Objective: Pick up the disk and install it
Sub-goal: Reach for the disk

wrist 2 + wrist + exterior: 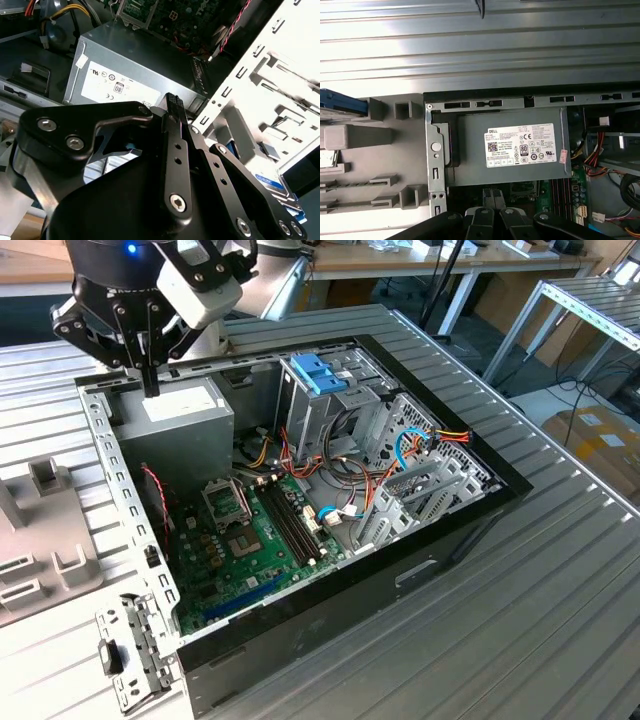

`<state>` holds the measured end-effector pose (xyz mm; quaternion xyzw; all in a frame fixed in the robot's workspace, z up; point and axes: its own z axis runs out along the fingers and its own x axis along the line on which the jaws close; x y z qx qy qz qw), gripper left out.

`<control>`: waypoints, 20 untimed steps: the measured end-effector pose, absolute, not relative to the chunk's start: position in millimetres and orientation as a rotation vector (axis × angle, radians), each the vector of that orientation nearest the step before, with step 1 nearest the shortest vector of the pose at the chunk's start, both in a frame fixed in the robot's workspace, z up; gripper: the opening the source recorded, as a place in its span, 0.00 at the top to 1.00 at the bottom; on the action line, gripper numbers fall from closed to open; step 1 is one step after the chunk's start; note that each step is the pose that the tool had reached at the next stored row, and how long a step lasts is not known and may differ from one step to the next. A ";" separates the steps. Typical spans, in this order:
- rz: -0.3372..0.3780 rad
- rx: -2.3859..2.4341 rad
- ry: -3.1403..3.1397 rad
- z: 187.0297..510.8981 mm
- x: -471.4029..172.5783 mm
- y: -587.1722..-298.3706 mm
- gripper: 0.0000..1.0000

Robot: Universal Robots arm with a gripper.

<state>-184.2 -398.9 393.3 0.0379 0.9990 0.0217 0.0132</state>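
The disk [340,102], grey metal with light-blue rails, lies on a grey holder [375,145] beside the open computer case [470,510]. The second wrist view shows the disk's [277,187] blue-labelled edge past the case's metal side wall. My gripper [150,388] hangs over the case's back corner at the exterior view's left, above the grey power supply [185,415]. Its two black fingers stand together, shut, with nothing between them. In both wrist views the gripper [493,197] [172,102] sits over the power supply [512,145], well apart from the disk.
Inside the case a green motherboard [250,540] lies low, with a tall metal drive cage carrying a bright-blue bracket [320,375] and loose cables [400,455]. A small metal bracket [130,655] lies on the ribbed table [560,620] near the case's front corner.
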 end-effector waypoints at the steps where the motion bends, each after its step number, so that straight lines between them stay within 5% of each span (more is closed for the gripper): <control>1: 0.068 0.118 3.112 393.3 -184.9 -398.9 0.89; 20: 0.068 0.118 3.112 393.3 -195.9 -398.9 0.89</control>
